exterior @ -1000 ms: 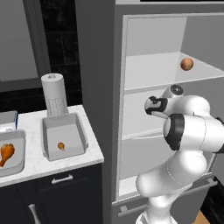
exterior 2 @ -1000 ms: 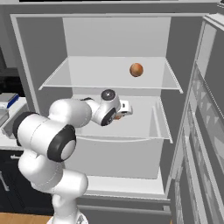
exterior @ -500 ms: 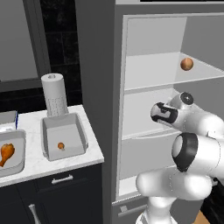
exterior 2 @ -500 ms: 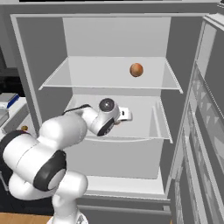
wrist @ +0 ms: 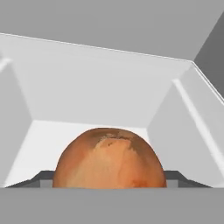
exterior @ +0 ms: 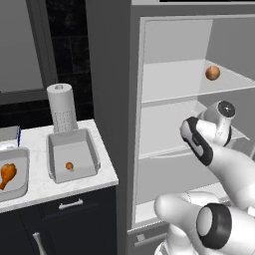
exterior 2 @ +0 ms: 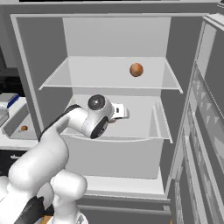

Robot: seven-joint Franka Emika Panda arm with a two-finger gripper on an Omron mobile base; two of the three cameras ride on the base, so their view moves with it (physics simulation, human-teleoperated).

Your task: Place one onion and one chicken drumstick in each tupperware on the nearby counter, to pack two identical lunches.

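Observation:
My gripper (wrist: 109,177) reaches into the fridge over the middle shelf (exterior 2: 140,127) and is closed on something. Its dark fingertips (wrist: 41,177) stand on either side of a rounded, mottled orange-brown food item (wrist: 109,157); whether this is an onion or a drumstick end I cannot tell. Above, an onion (exterior 2: 136,69) (exterior: 212,73) lies on the upper shelf. On the counter (exterior: 102,172) stand two grey tupperwares. The right one (exterior: 54,149) holds a small onion (exterior: 69,166). The left one (exterior: 21,162) holds a chicken drumstick (exterior: 7,174).
A paper towel roll (exterior: 62,107) stands behind the right tupperware. The fridge door (exterior 2: 205,131) hangs open on the right. A raised lip (exterior 2: 155,124) runs along the middle shelf's right side. Black cabinets with a silver handle (exterior: 70,203) sit under the counter.
The arm has folded back and lower, drawing the hand toward the front of the fridge along the middle shelf. The jaws have kept about the same width.

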